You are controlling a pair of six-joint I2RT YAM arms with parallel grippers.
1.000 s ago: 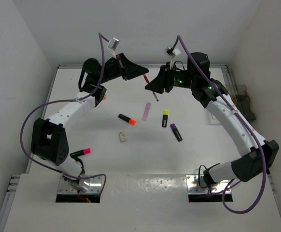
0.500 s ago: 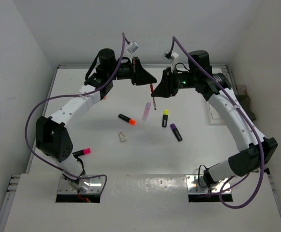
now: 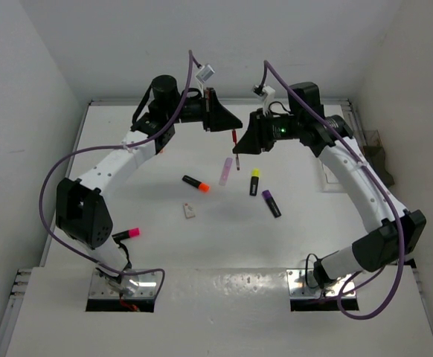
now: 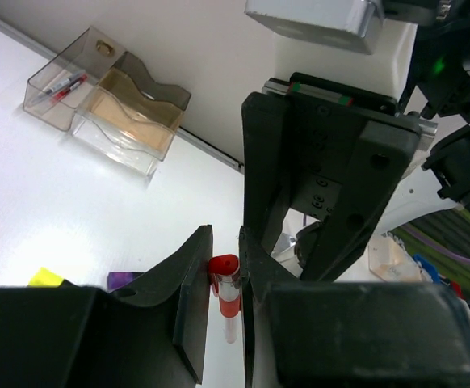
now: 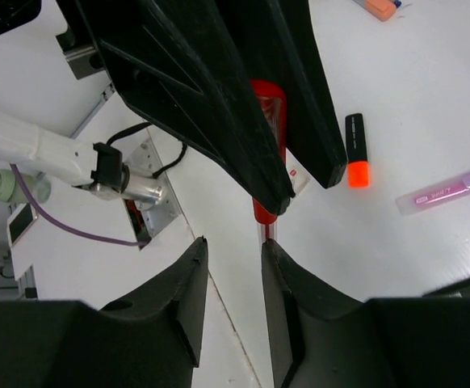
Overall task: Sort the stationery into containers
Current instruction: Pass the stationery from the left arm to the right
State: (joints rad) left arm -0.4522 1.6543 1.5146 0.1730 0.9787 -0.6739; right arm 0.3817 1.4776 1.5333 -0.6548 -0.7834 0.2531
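One red pen (image 4: 228, 305) pinched in left pincer (image 4: 224, 242), right pincer (image 5: 233, 246) slightly parted just beside

Red pen (image 4: 225, 291) hangs pinched in the left tool (image 4: 225, 242); highlighters (image 3: 196, 183), lilac marker (image 3: 225, 171), eraser (image 3: 190, 211) lie scattered below.

Top camera looks down from behind; close wrist cameras share the red pen (image 4: 227, 301).

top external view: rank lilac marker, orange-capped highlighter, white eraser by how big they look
1. lilac marker and orange-capped highlighter: about alike in length, too close to rank.
2. white eraser: clearly the smallest.
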